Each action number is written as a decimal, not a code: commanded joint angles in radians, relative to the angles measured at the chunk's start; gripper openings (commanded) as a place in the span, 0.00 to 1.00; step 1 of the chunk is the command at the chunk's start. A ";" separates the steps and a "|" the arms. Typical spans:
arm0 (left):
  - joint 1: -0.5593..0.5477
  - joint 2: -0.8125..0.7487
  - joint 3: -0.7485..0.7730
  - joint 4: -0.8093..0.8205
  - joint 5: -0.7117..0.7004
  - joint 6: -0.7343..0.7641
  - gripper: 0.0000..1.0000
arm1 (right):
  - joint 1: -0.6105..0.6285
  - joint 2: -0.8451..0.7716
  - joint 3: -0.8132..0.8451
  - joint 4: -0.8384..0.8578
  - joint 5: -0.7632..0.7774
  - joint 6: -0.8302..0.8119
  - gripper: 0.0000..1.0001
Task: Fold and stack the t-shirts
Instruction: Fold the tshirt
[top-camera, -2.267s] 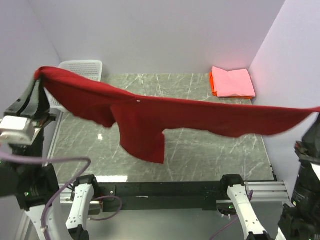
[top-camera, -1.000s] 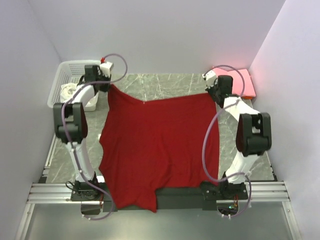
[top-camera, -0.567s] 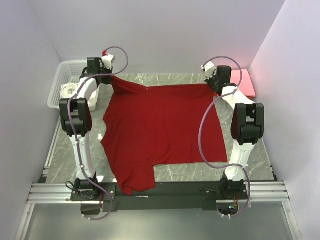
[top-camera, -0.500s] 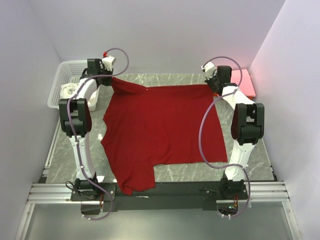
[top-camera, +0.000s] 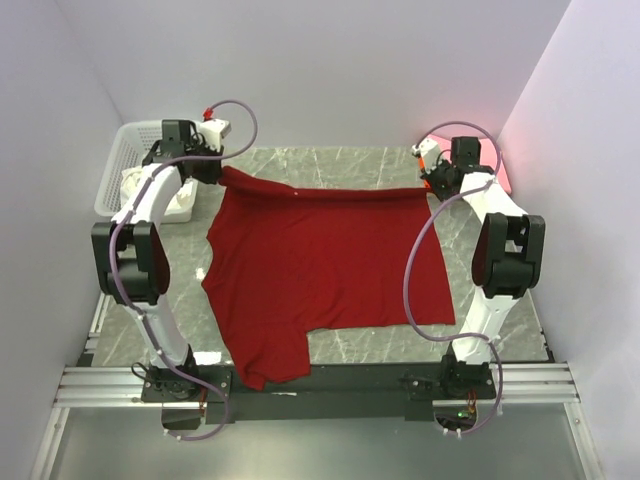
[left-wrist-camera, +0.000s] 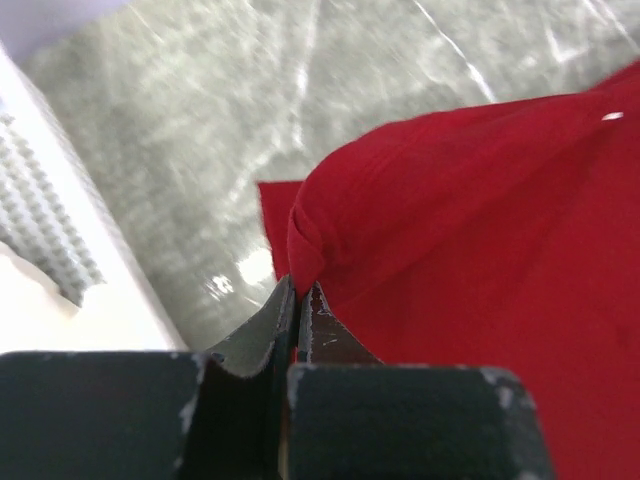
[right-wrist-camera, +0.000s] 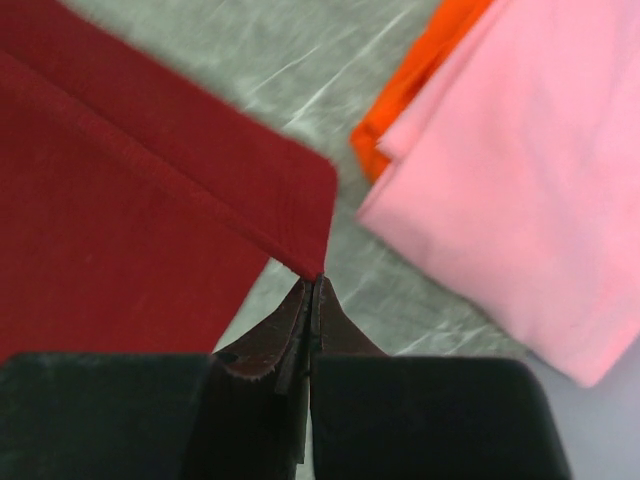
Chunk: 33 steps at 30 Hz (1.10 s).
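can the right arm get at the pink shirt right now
Probably not yet. The pink shirt lies beside the right arm with nothing between, but its jaws are shut on a corner of the red shirt, so it must let go first.

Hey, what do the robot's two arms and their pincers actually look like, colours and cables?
The left arm and right arm have white links and bulky black joint housings. A purple cable loops along each one down to its base. The left pincer and right pincer have flat, dark tapering fingers with pale scuffs along their edges.
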 joint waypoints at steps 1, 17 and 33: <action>-0.037 -0.067 -0.036 -0.114 -0.031 -0.054 0.01 | -0.010 -0.029 0.053 -0.139 -0.055 -0.066 0.00; -0.171 -0.307 -0.454 -0.140 -0.239 -0.374 0.00 | -0.024 0.028 0.096 -0.259 -0.051 -0.140 0.00; -0.091 -0.342 -0.305 -0.266 -0.125 -0.269 0.00 | -0.045 -0.001 0.102 -0.323 -0.060 -0.186 0.00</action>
